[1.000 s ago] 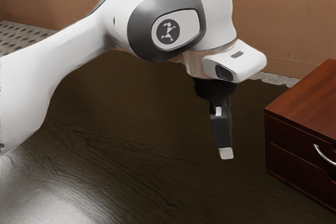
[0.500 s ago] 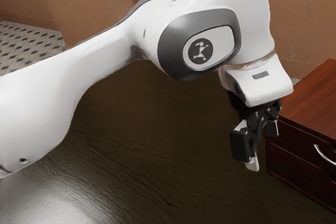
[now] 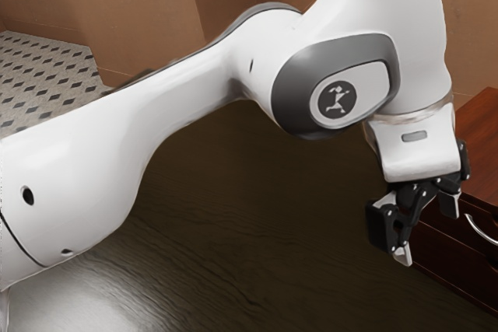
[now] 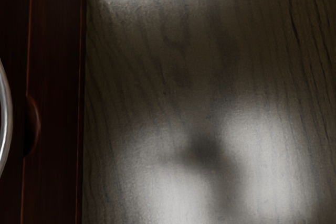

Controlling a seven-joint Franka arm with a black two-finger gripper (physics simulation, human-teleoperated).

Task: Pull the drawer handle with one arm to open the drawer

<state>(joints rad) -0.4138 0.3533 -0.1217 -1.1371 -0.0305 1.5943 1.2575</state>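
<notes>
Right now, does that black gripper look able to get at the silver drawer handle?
Probably yes. The gripper, fingers apart, hangs in front of the drawer, and the silver handle lies just to the exterior view's right of it with nothing in between. It has not closed on the handle yet.
</notes>
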